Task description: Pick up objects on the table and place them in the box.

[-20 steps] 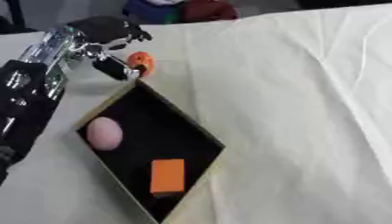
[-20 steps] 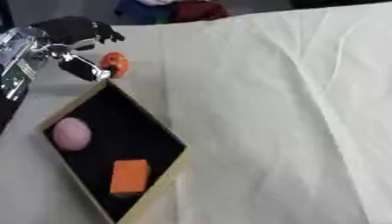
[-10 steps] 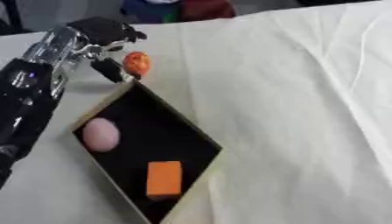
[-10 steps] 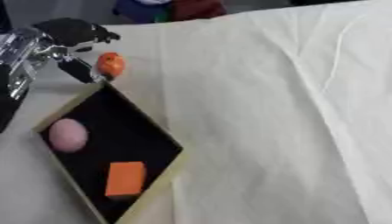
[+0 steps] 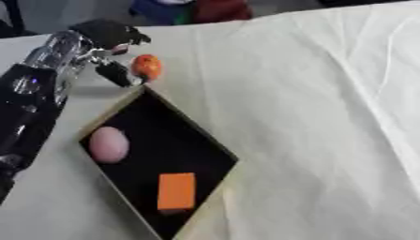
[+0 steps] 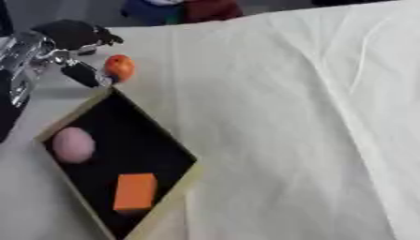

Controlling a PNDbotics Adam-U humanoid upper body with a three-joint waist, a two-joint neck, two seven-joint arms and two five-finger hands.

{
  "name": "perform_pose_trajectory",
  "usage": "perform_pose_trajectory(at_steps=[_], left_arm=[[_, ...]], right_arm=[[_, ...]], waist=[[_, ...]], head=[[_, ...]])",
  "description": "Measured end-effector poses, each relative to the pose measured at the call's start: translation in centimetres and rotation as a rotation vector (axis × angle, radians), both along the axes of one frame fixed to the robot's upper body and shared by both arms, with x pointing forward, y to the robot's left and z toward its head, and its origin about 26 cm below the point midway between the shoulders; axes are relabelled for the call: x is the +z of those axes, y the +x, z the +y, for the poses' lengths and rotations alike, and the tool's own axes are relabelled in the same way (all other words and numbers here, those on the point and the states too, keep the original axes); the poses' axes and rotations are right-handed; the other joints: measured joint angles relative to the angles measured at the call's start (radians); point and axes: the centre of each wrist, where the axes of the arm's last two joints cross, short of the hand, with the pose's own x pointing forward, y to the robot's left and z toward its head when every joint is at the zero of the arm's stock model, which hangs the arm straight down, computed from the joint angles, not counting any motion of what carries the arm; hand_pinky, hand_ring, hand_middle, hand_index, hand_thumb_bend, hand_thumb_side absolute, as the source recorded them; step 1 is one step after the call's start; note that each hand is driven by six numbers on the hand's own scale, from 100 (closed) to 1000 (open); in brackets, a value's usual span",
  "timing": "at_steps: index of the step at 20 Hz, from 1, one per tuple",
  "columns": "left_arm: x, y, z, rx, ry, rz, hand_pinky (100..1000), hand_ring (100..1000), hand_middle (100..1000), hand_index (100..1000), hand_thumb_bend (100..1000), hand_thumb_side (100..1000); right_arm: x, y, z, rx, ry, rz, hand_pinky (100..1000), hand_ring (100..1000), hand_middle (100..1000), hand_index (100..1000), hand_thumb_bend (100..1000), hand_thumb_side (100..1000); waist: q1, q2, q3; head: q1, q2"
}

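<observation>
We hold our left hand open beside the small round orange object [image 5: 146, 66] just beyond the far corner of the shallow black-lined cardboard box [image 5: 193, 124] near the counter's [image 5: 328, 117] left edge, ready to pinch it and drop it beside the pink egg-shaped object [image 5: 108, 144] and orange block [image 5: 176, 190].

box [image 5: 213, 187] 1 | pink ball [image 5: 108, 144] 1 | orange block [image 5: 176, 191] 1 | orange ball [image 5: 147, 66] 1

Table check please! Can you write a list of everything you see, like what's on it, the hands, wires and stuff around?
Surface: table under a cream cloth, wrinkled.
Job's things: box with black inside, holding a pink ball and an orange block; small orange object at the box's far corner.
Clutter: nothing seen.
Hands: left hand at the orange object, thumb beside it; right hand not seen.
Cables: nothing seen.
Surroundings: blue and red shapes beyond the far edge.
</observation>
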Motion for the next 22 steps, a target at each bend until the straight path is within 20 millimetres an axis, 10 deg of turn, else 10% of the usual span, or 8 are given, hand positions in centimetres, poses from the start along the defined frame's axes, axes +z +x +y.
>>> perform_pose_trajectory(at_steps=[22], left_arm=[[-0.03,0.41,0.49,0.001,-0.126,0.039,464,626,656,697,100,309]], right_arm=[[0.09,-0.04,-0.39,-0.026,0.040,-0.004,885,825,657,779,100,690]], waist=[[-0.005,0.022,-0.010]], head=[[0.013,-0.015]])
